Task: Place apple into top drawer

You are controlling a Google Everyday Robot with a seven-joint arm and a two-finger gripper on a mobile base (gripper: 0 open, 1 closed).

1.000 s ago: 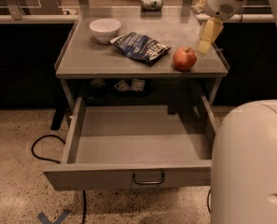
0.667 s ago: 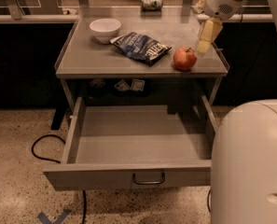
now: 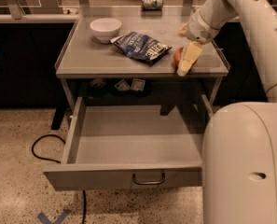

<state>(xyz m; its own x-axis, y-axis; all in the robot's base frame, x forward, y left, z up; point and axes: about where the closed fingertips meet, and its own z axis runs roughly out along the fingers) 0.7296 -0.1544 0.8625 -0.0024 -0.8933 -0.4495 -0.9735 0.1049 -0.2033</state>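
Drawer [image 3: 105, 178] pulled open, its grey floor showing. On the desk [image 3: 91, 59]: bowl [image 3: 105, 28], chip bag [image 3: 142, 45], and apple [image 3: 176, 57] partly behind the end effector [image 3: 184, 66]; it is open, not gripping.

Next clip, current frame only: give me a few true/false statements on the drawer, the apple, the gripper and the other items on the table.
1. The top drawer is pulled open. True.
2. The apple lies inside the drawer. False: it sits on the tabletop, near the front right edge.
3. The white bowl stands at the back left of the tabletop. True.
4. The chip bag is in the drawer. False: it lies on the tabletop between the bowl and the apple; nothing shows in the drawer.
5. The gripper hangs over the open drawer. False: it is over the tabletop, right at the apple, partly covering it.
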